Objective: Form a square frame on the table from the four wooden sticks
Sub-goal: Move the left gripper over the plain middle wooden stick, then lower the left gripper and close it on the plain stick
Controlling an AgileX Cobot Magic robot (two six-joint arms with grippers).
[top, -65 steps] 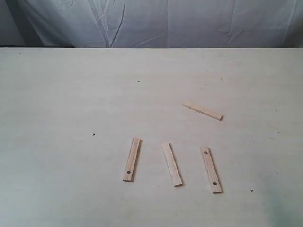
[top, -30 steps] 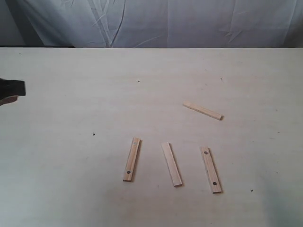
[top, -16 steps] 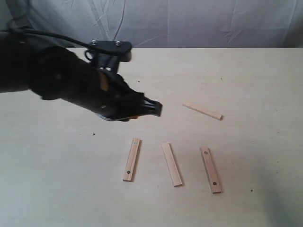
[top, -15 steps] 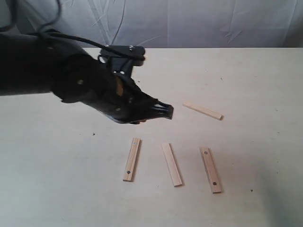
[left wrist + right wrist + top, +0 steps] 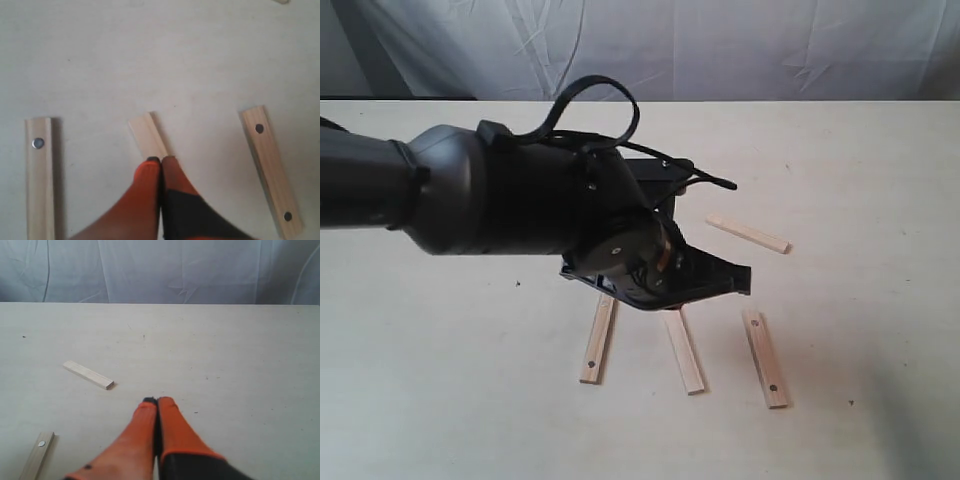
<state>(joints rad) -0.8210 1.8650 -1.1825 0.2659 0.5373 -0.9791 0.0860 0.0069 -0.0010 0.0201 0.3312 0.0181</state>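
Four sticks (image 5: 686, 355) lie on the table (image 5: 880, 160): two holed, two plain. One plain stick sits at 1 o'clock of the other three. The left gripper (image 5: 161, 161) and right gripper (image 5: 157, 402) are both pinched closed, empty.

Counter (image 5: 430, 410): pale cream, faint grain, scattered dark specks; flat on it, none touching: left holed stick (image 5: 597, 342), middle plain stick (image 5: 687, 358), right holed stick (image 5: 765, 360), in a loose row, roughly parallel; far plain stick (image 5: 748, 234) behind the row, lying crosswise.
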